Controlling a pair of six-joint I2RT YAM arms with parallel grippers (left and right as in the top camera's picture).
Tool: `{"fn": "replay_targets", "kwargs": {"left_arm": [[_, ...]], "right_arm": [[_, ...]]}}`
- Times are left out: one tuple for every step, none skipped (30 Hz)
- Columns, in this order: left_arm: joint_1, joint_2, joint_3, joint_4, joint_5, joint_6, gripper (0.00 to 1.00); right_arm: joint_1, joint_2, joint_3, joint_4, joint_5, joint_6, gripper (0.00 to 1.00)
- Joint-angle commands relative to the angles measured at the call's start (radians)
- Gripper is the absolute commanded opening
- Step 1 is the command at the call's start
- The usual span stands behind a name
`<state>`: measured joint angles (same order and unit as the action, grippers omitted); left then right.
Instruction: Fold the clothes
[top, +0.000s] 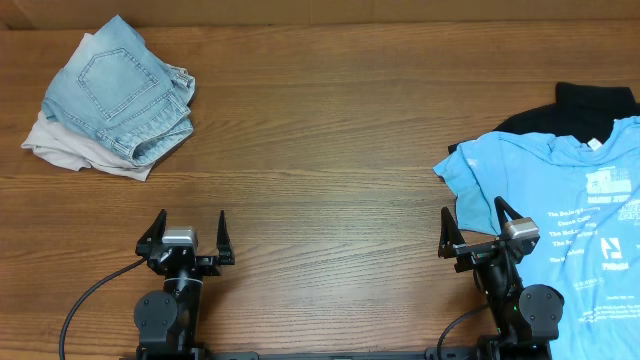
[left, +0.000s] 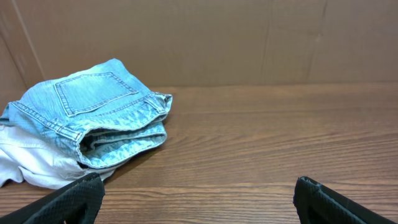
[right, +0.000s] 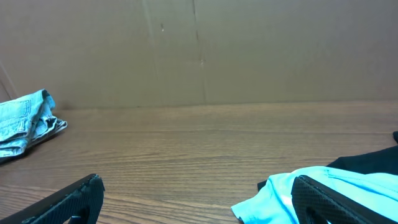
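Observation:
Folded light-blue denim shorts (top: 120, 90) lie at the far left on top of a beige garment (top: 70, 150). Both also show in the left wrist view: the shorts (left: 99, 118), the beige garment (left: 31, 163). A sky-blue printed T-shirt (top: 560, 215) lies at the right over a black garment (top: 585, 108). My left gripper (top: 187, 236) is open and empty near the front edge, well short of the shorts. My right gripper (top: 473, 228) is open and empty, its right finger over the T-shirt's sleeve (right: 280, 190).
The wooden table (top: 320, 170) runs between the two piles. A brown cardboard wall (left: 205, 40) stands behind its far edge.

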<state>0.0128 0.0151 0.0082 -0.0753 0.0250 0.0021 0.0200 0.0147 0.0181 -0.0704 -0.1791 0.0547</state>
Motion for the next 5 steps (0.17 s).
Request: {"fn": "replay_targets", "kwargs": {"left_arm": [[-0.005,-0.011,-0.003,-0.002,-0.007,-0.005,1.0],[-0.005,-0.011,-0.003,-0.002,-0.007,-0.005,1.0],[-0.005,-0.011,-0.003,-0.002,-0.007,-0.005,1.0],[-0.005,-0.011,-0.003,-0.002,-0.007,-0.005,1.0],[-0.005,-0.011,-0.003,-0.002,-0.007,-0.005,1.0]], "right_arm": [[-0.005,-0.012,-0.01,0.006,0.002,-0.003,1.0],[-0.005,-0.012,-0.01,0.006,0.002,-0.003,1.0],[-0.005,-0.012,-0.01,0.006,0.002,-0.003,1.0],[-0.005,-0.012,-0.01,0.006,0.002,-0.003,1.0],[-0.005,-0.012,-0.01,0.006,0.002,-0.003,1.0]]}}
